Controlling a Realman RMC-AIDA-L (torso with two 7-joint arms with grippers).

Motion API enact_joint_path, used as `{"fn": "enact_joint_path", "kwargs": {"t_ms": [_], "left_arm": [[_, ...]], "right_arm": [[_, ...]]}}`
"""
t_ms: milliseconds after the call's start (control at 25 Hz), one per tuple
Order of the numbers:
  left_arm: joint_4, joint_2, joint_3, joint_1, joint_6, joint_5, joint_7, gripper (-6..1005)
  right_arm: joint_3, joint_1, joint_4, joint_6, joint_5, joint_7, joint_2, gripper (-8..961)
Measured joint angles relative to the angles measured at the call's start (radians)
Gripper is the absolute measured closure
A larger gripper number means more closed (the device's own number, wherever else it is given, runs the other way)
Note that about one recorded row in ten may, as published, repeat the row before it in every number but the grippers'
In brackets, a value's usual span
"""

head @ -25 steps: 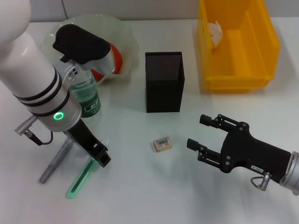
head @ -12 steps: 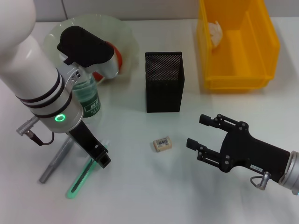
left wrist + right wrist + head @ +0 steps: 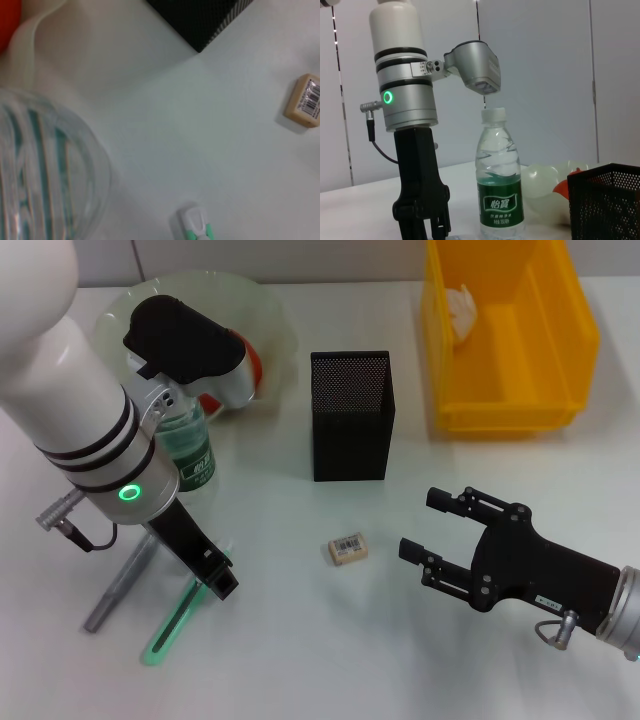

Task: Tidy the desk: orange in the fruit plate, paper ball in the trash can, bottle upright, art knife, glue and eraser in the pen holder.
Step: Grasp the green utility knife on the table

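Eraser (image 3: 347,549) near right tool (image 3: 432,532) (tool spread), apart.

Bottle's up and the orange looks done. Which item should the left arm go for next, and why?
Probably the green art knife: lower the left gripper onto it. The gripper hangs right beside the knife's upper end, while the bottle already stands upright, the orange sits in the fruit plate, and the eraser lies nearer the open right gripper.

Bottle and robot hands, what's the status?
Bottle upright. Left hand beside it, over the green knife. Right hand open near eraser. Nothing blocking.
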Motion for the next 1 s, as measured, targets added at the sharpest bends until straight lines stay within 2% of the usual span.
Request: {"fn": "enact_joint_path", "kwargs": {"t_ms": [1000], "left_arm": [[-0.027,0.0,0.0,-0.005,-0.013,0.003,0.008,568]], "right_arm": [[0.0,0.002,0.005,-0.001,0.0,0.0,0.0,275]]}}
